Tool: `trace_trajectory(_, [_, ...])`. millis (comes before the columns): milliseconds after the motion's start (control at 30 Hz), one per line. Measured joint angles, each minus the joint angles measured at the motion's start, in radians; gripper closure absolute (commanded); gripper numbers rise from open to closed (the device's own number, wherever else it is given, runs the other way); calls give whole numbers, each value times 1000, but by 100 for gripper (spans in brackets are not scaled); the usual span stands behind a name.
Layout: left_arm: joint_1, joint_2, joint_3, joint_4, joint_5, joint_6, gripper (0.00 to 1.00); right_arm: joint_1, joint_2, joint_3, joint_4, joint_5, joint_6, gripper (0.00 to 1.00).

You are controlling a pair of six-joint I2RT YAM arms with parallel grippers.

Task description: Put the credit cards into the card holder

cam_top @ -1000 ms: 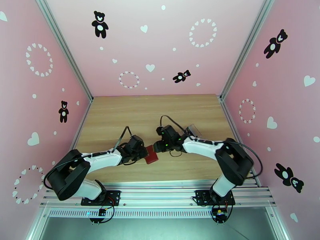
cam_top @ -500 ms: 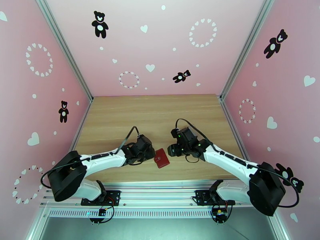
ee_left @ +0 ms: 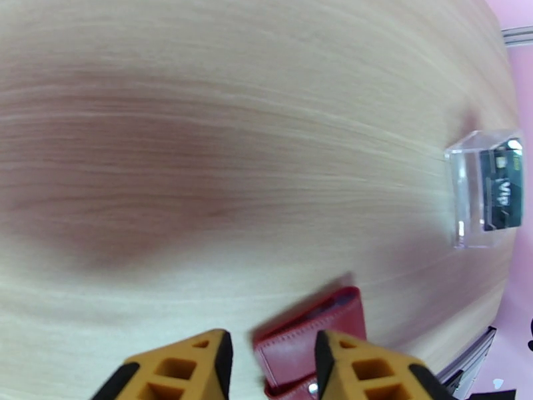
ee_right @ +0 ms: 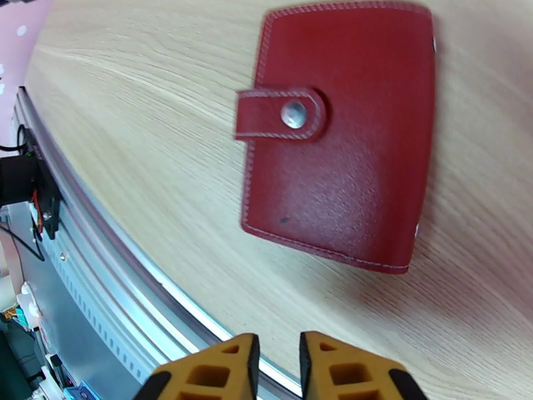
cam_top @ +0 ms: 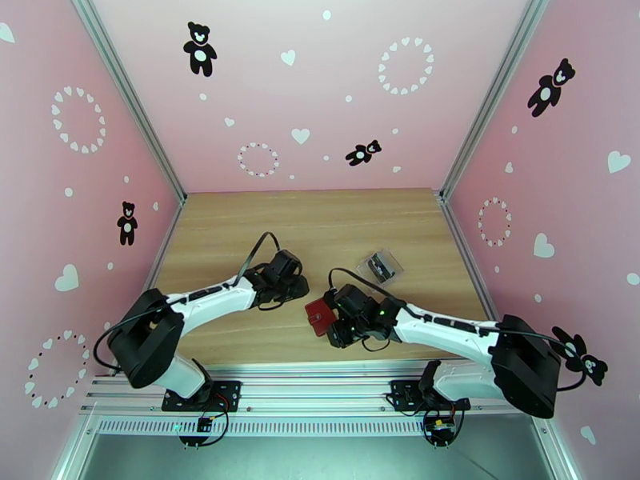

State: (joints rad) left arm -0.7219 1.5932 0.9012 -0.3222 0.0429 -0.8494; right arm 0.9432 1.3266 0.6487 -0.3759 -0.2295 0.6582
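The dark-red card holder (cam_top: 321, 316) lies flat on the wooden tabletop (cam_top: 320, 218). It is closed, with its snap tab (ee_right: 283, 115) fastened across the cover. I judge that it has to be opened before any credit cards can go in.

The right gripper (cam_top: 337, 322) hangs just beside the card holder on its near right side. In the right wrist view its yellow fingers (ee_right: 213, 371) are nearly together with a slim gap and nothing between them. The closed cover sits ahead of the tips, which looks like a line-up on the flap or an edge.

The left gripper (cam_top: 294, 286) sits on the card holder's far left side. Its fingers (ee_left: 200, 361) are apart and empty, and a corner of the holder shows past one tip, so it seems placed to steady the holder.

A clear plastic box (cam_top: 379, 266) with dark cards in it rests well beyond the card holder, up and to the right, and neither arm touches it.
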Motion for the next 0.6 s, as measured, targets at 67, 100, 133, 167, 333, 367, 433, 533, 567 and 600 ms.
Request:
trace_trajectory(67, [1,22,0,0,6,4,62,-1,26,0,5,12,4,87])
trace_trajectory(100, [1,27,-3,6,8,4,62,-2,38,0,8,23,6,88])
trace_trajectory(133, [1,27,-11,17,11,3,62,-6,48,0,13,31,8,88])
trace_trajectory(167, [1,27,-18,27,14,3,62,-9,58,1,14,34,9,89])
trace_trajectory(333, [-2,27,-83,93,32,-14,63,-48,121,10,28,54,3,91])
trace_trajectory(367, [-5,27,-100,106,32,-20,63,-60,133,12,30,57,-1,91])
trace_trajectory(433, [-21,27,-130,123,26,-30,64,-82,143,16,31,59,-9,91])
trace_trajectory(533, [-57,27,-141,161,20,-49,64,-139,158,27,41,53,-23,91])
trace_trajectory(567, [-73,26,-149,177,20,-56,64,-164,169,39,42,47,-32,91])
trace_trajectory(600, [-89,25,-157,193,17,-64,64,-185,187,56,43,43,-40,91])
